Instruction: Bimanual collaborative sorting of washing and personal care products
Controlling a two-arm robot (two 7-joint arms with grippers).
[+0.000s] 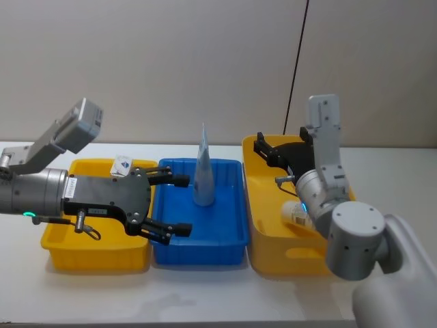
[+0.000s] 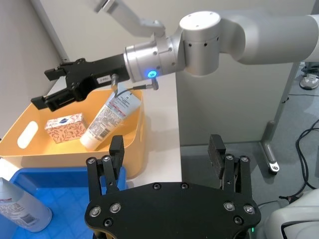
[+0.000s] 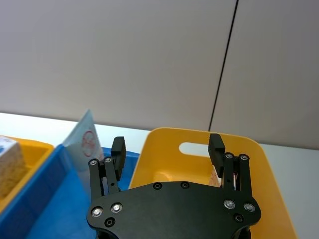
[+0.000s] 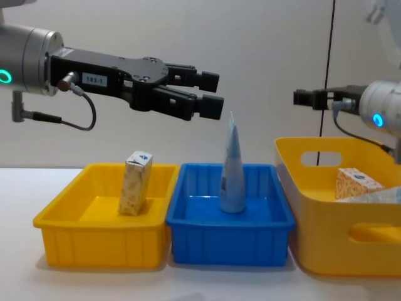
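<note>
A tall pale-blue pouch (image 1: 203, 171) stands upright in the blue tray (image 1: 205, 249). One floral carton (image 4: 136, 183) stands in the left yellow tray (image 1: 95, 256). A second carton (image 2: 65, 127) lies in the right yellow basket (image 1: 287, 263) beside a white tube (image 2: 110, 117). My left gripper (image 1: 181, 205) hangs open and holds nothing, above the seam between the left tray and the blue tray, a little left of the pouch's tip. High over the basket's far end my right gripper (image 1: 263, 147) is open too, with nothing between its fingers.
The three containers stand side by side on a white table, with a plain wall close behind them. A dark vertical line (image 1: 298, 61) runs down the wall behind the right basket. The table's front strip is bare.
</note>
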